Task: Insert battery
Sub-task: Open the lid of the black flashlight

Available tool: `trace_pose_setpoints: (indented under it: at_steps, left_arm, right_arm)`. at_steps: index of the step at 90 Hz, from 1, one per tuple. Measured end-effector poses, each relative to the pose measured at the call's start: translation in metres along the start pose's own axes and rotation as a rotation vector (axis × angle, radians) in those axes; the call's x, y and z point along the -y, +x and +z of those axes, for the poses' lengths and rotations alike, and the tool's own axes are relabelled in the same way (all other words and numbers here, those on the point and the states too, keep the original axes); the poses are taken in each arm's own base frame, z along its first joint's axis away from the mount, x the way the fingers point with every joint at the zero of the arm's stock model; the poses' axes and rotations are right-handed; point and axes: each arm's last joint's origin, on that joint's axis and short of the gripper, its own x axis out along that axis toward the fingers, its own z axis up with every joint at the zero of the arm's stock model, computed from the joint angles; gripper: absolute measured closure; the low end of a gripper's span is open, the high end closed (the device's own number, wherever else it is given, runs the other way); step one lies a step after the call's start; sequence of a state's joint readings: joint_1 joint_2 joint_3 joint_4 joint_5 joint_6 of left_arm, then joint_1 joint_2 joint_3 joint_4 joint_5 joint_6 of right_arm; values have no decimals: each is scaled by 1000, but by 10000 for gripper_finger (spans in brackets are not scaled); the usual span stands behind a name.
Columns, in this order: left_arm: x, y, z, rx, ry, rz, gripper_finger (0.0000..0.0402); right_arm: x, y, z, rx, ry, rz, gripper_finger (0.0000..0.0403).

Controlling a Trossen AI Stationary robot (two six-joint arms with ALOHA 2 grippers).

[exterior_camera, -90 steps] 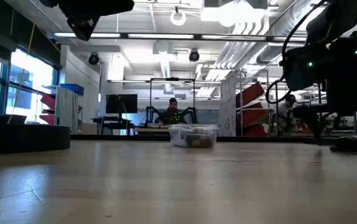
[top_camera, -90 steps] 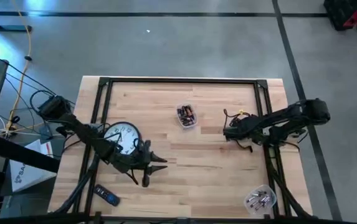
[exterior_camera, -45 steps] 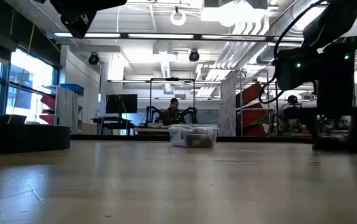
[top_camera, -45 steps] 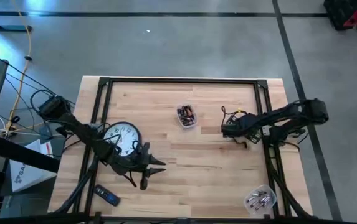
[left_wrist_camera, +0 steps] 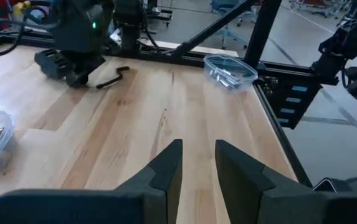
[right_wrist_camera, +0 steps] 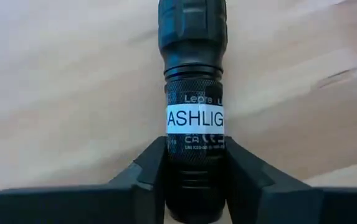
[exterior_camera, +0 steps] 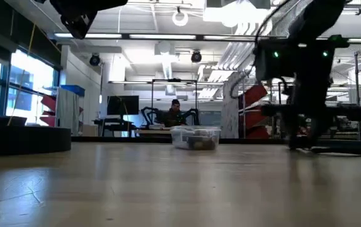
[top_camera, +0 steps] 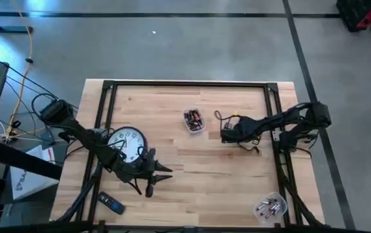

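Over the last second the right gripper [top_camera: 226, 134] has slid left across the pale wooden table [top_camera: 224, 188], nearer the clear plastic tub of loose batteries [top_camera: 194, 120], carrying a black metal flashlight with a white label [right_wrist_camera: 194, 93] clamped between its fingers. The left gripper [left_wrist_camera: 197, 163] hovers near the table's front beside the round white wall clock [top_camera: 126, 142], fingers narrowly parted and empty. No battery has been picked up; judging from this, fetching one and inserting it both remain.
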State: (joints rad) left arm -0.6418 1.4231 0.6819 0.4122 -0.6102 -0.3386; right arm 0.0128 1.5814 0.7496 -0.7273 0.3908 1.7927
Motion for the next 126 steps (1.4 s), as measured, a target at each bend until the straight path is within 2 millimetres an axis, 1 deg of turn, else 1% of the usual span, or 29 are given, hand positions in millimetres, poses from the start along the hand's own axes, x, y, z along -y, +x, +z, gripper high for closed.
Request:
trace_pose_setpoints:
  at_steps: [8, 18, 28, 35, 45, 62, 70, 84, 92, 103, 115, 126]
  left_arm:
    - [0, 0, 0, -1, 1, 0, 323]
    - [0, 0, -1, -5, 12, 1, 323]
    - [0, 1, -2, -15, 82, -8, 323]
    - [1, 6, -9, -31, 137, -1, 323]
    - [1, 23, -22, -23, 249, 27, 323]
    - [-6, 65, -39, 104, 380, 38, 313]
    - [-4, 86, -44, 105, 432, 46, 298]
    - [1, 124, -51, 70, 505, 94, 263]
    - [3, 139, -51, 46, 538, 159, 244]
    - [7, 147, -50, -1, 605, 254, 224]
    - [12, 152, -45, -7, 672, 233, 208]
    - [12, 159, -50, -51, 726, 198, 196]
  right_arm:
    - [-6, -9, -10, -42, -95, 53, 309]
    - [-11, -23, -26, -99, -226, 113, 311]
    - [-13, -42, -47, -155, -349, 178, 313]
    - [-14, -57, -60, -177, -416, 225, 314]
    - [-15, -77, -76, -194, -491, 302, 314]
    - [-15, -100, -92, -203, -573, 383, 314]
    - [-13, -106, -97, -210, -611, 406, 314]
    - [-16, -112, -107, -260, -629, 492, 315]
    - [-19, -113, -115, -301, -636, 538, 315]
    - [-20, -109, -124, -341, -652, 540, 315]
    - [-23, -105, -131, -371, -654, 547, 315]
    - [-28, -108, -135, -414, -634, 610, 315]
